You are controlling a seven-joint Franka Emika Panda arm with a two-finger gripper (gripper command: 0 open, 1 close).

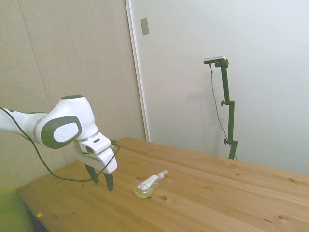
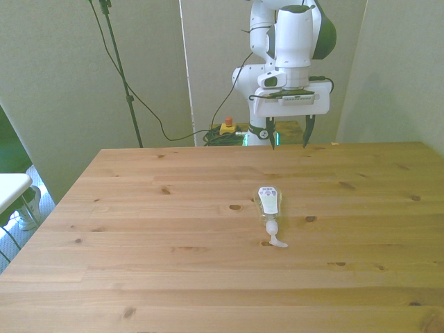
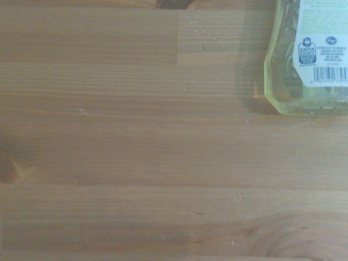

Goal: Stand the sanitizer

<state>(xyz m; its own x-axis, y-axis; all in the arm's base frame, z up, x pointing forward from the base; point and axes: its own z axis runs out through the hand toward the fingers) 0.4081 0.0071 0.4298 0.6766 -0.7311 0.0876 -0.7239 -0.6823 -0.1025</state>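
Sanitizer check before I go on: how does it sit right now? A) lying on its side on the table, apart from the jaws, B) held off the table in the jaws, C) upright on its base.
A: the sanitizer lies flat on the table, label up, while the open gripper hangs beside it, touching nothing.

sanitizer (image 2: 269, 202) on table (image 2: 139, 243) (lying flat), mid-table

Clear sanitizer (image 2: 268, 202) lying flat mid-table, white pump, label up

Sanitizer (image 1: 147, 187): clear glossy plastic, paper label. Table (image 1: 231, 203): knotty wood, smooth matt. Arm (image 2: 295, 41): glossy white plastic.
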